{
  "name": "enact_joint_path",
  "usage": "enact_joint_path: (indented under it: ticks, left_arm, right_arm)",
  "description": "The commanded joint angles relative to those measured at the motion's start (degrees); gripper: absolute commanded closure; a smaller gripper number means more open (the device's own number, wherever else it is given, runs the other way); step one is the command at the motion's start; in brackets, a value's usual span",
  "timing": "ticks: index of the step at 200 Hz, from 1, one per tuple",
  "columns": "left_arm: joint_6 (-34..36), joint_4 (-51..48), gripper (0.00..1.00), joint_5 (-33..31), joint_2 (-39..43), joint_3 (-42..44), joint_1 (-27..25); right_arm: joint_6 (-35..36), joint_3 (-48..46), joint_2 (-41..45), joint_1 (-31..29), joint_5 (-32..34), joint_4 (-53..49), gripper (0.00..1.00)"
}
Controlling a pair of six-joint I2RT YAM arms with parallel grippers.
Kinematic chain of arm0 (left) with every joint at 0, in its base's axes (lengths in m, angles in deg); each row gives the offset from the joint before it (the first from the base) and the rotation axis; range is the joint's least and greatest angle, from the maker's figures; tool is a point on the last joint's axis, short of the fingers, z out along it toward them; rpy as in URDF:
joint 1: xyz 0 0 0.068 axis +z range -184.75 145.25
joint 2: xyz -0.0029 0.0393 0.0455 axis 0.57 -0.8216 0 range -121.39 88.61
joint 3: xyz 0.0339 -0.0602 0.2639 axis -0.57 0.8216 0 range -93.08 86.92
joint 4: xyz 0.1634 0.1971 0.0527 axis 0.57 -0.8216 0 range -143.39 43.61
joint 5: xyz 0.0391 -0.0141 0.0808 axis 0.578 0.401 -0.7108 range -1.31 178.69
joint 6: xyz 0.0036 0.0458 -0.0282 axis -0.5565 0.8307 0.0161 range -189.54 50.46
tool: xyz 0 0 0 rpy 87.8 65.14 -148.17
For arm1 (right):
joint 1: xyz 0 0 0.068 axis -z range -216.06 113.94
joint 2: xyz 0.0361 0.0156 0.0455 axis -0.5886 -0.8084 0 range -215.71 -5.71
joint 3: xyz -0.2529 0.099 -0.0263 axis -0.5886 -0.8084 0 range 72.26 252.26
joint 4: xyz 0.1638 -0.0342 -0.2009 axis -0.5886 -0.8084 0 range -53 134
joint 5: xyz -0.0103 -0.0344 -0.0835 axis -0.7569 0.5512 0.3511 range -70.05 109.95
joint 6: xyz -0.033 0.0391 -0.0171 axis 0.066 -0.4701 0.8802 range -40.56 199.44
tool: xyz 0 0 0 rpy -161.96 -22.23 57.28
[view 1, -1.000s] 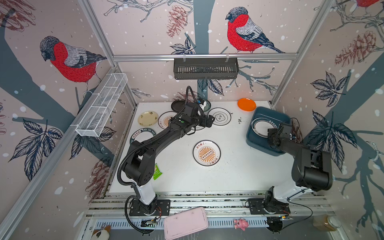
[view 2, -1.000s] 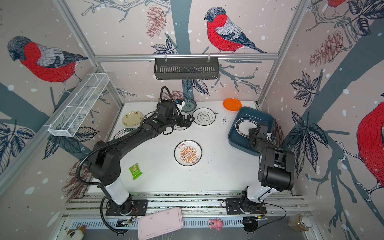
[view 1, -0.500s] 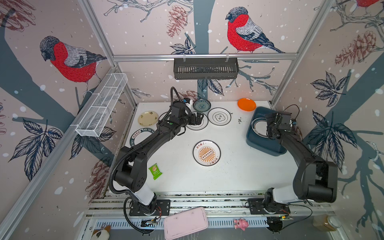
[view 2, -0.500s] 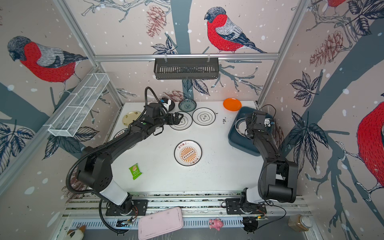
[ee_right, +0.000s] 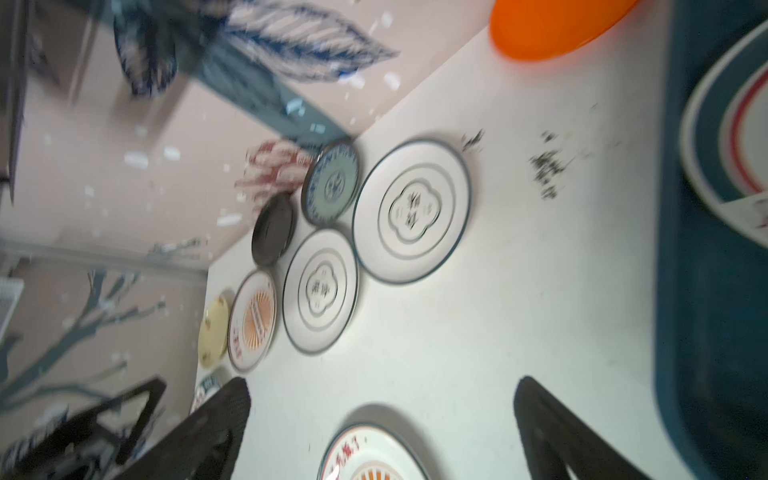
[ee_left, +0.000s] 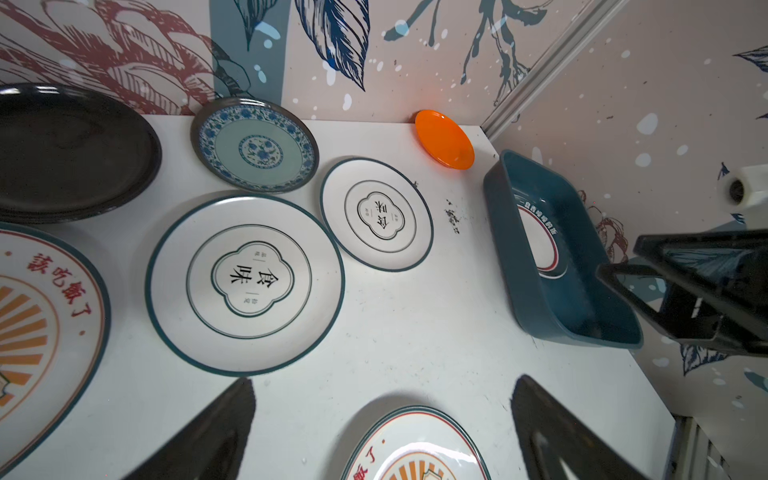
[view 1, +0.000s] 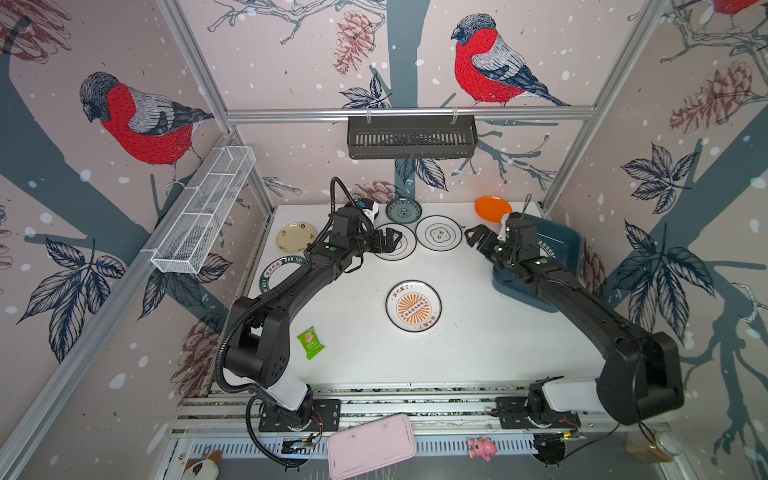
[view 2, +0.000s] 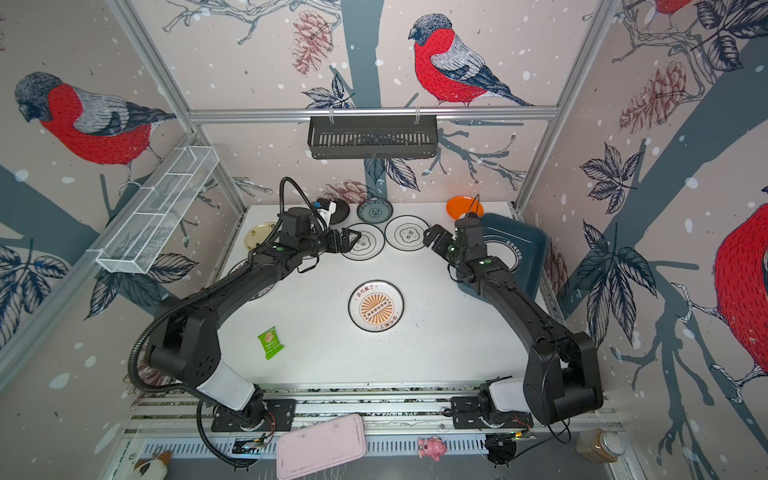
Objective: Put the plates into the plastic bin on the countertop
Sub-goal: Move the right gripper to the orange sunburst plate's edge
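- Left gripper (view 1: 390, 242): jaws spread wide, nothing held; suspended over the left white plate (ee_left: 245, 282) at the far centre of the countertop (view 1: 478, 340).
- Right gripper (view 1: 473, 237): jaws spread wide, nothing held; suspended between the right white plate (view 1: 438, 233) and the plastic bin (view 1: 567, 245).
- Plastic bin: set at the far right of the countertop; one ringed plate (ee_left: 540, 239) is laid flat inside.
- Sunburst plate (view 1: 413, 306): laid alone at mid-countertop; a second sunburst plate (ee_right: 252, 320) is found left of the white pair.
- Teal-patterned plate (view 1: 403, 210), black plate (ee_left: 70, 153): placed along the far edge, behind the white pair.
- Orange plate (view 1: 493, 208): placed in the far right corner, just beside the bin.
- Cream plate (view 1: 296, 237), dark-ringed plate (view 1: 275, 272): placed at the far left, the latter partly hidden by the left arm.
- Green packet (view 1: 310, 341): laid near left.
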Motion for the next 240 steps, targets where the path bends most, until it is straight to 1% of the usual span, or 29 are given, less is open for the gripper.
enact_joint_path:
  ticks: [1, 15, 53, 85, 115, 129, 157, 176, 200, 216, 220, 232, 240]
  left_arm:
    - [1.47, -1.88, 0.04, 3.45, -0.77, 1.72, 0.19]
    - [0.69, -1.90, 0.04, 4.42, -1.33, 3.29, 0.18]
    - [-1.53, -0.11, 0.04, 3.93, -1.05, 8.26, 0.17]
    - [-2.83, 0.02, 0.04, 4.20, -1.17, 10.18, 0.19]
    - [-3.20, -0.43, 0.04, 3.23, 0.08, 12.75, 0.19]
    - [-2.79, -0.91, 0.04, 2.72, 0.72, 13.09, 0.19]
    - [-1.87, -2.09, 0.04, 2.12, 1.50, 13.26, 0.19]
    - [-1.02, -3.92, 0.04, 2.19, 1.11, 12.03, 0.12]
    - [0.07, -5.69, 0.04, 2.35, -0.16, 10.79, 0.15]
    - [0.47, -6.21, 0.04, 2.36, -0.77, 10.74, 0.18]
    - [0.49, -6.29, 0.04, 2.33, -0.85, 9.26, 0.16]
    - [0.71, -6.48, 0.04, 2.41, -1.15, 8.87, 0.19]
    - [0.83, -6.60, 0.04, 2.44, -1.35, 8.79, 0.26]
  right_arm:
    - [3.56, -3.64, -0.15, -3.87, -3.81, -1.49, 0.00]
    - [2.34, -6.68, -0.84, -5.90, -7.44, 0.54, 0.02]
    - [1.85, -12.31, -2.04, -10.37, -10.71, 3.48, 0.04]
    - [1.39, -16.20, -3.86, -11.29, -13.85, 6.28, 0.07]
    - [2.80, -16.74, -5.83, -11.32, -15.09, 6.27, 0.10]
    - [3.24, -16.63, -7.32, -11.29, -16.06, 6.82, 0.13]
    - [3.83, -16.76, -10.43, -11.32, -16.63, 8.19, 0.22]
    - [3.83, -16.48, -12.57, -11.32, -16.86, 9.16, 0.31]
    - [3.16, -16.31, -14.94, -11.25, -16.75, 10.25, 0.39]
    - [2.43, -16.34, -16.09, -11.39, -16.27, 10.68, 0.49]
    - [2.22, -16.37, -16.42, -11.34, -15.95, 10.68, 0.51]
    - [1.79, -16.65, -16.96, -11.29, -15.41, 11.13, 0.56]
    - [1.36, -16.72, -17.21, -11.34, -15.07, 11.44, 0.62]
